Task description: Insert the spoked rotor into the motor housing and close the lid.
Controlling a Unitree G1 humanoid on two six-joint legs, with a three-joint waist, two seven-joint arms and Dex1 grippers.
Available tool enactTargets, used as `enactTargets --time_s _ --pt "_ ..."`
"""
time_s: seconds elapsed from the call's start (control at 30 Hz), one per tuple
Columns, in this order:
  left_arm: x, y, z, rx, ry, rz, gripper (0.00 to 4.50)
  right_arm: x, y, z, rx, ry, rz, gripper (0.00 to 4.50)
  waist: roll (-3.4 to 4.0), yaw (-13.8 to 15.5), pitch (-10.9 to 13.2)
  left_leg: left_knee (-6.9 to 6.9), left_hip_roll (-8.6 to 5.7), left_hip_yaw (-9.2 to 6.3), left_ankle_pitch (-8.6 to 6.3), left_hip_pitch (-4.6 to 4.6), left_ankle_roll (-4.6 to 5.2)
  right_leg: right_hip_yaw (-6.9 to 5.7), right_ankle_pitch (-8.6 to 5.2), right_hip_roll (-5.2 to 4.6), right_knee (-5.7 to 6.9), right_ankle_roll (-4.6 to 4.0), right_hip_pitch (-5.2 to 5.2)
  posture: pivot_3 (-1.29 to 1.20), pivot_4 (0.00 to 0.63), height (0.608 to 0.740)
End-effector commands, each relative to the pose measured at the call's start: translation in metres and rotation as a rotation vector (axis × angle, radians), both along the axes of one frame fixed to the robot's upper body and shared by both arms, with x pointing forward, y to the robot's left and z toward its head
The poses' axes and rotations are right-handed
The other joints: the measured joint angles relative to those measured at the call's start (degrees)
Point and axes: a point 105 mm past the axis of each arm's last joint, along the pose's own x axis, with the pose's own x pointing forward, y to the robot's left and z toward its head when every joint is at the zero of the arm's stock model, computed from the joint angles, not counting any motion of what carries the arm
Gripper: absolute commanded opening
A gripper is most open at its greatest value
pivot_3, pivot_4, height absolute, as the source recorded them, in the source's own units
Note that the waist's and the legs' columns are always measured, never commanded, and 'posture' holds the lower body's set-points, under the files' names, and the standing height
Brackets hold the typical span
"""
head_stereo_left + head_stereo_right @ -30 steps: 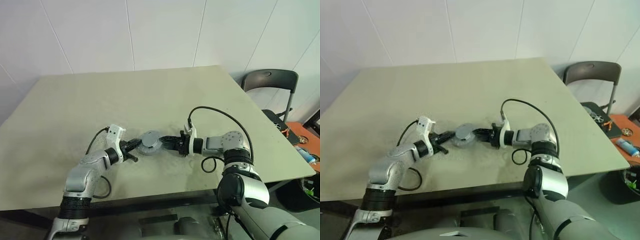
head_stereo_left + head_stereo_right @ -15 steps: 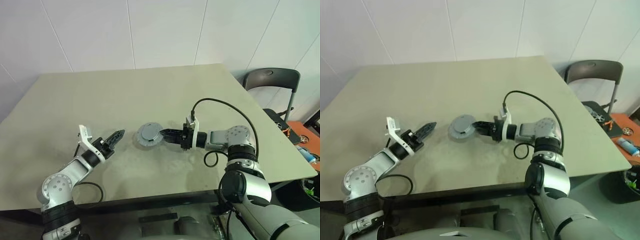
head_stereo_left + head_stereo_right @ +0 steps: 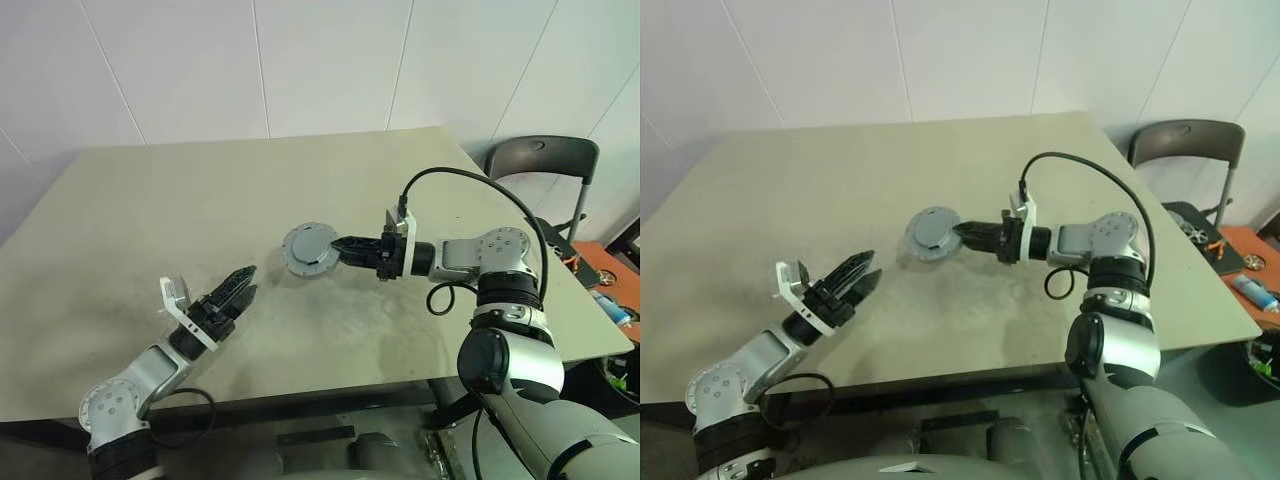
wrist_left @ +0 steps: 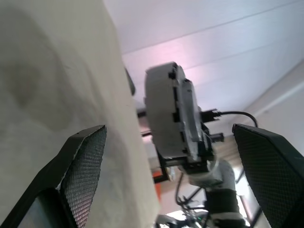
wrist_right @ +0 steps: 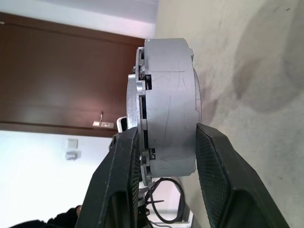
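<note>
My right gripper (image 3: pixel 338 246) is shut on the motor housing (image 5: pixel 171 104), a thick grey round body, and holds it tilted a little above the table (image 3: pixel 200 190). Its two fingers (image 5: pixel 124 180) clamp the housing across its thickness. The lid (image 3: pixel 308 247), a grey disc with a toothed edge (image 5: pixel 139 95), sits on the housing's face turned away from the table. The spoked rotor is hidden. My left gripper (image 3: pixel 243 282) stands open and empty near the table's front left, well apart from the housing (image 4: pixel 166 118).
A dark folding chair (image 3: pixel 540 160) stands past the table's right edge. An orange surface with small items (image 3: pixel 605 275) lies at the far right. Bare tabletop stretches behind and to the left of the housing.
My left gripper has moved off the housing, opened, rolled and drawn back to the front left. My right gripper has lifted the housing off the table.
</note>
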Motion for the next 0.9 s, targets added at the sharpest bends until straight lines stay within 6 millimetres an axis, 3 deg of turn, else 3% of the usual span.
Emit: enactTargets --time_s 0.03,0.43,0.9 --pt "-0.007 -0.009 0.015 -0.043 -0.05 -0.061 4.5 -0.001 0.008 0.033 0.09 -0.11 0.049 1.31 0.0 -0.01 0.0 0.0 0.0 0.0 0.0 0.0 0.0 0.0 0.0 0.0 -0.01 0.0 0.0 0.0 0.0 0.74" --pt "0.005 -0.018 0.042 -0.094 -0.113 -0.102 4.5 -0.011 0.029 0.035 0.12 -0.124 0.114 1.31 0.0 0.05 0.0 0.0 -0.01 -0.01 0.01 -0.01 -0.01 0.0 0.0 -0.01 -0.02 0.0 0.0 0.0 0.0 0.74" --pt "0.008 -0.032 0.038 -0.072 -0.099 -0.156 4.5 -0.021 0.034 0.034 0.148 -0.129 0.149 1.31 0.0 0.01 0.0 0.0 -0.02 0.01 0.0 -0.02 -0.01 0.0 0.0 0.01 -0.03 -0.01 0.0 0.0 0.0 0.74"
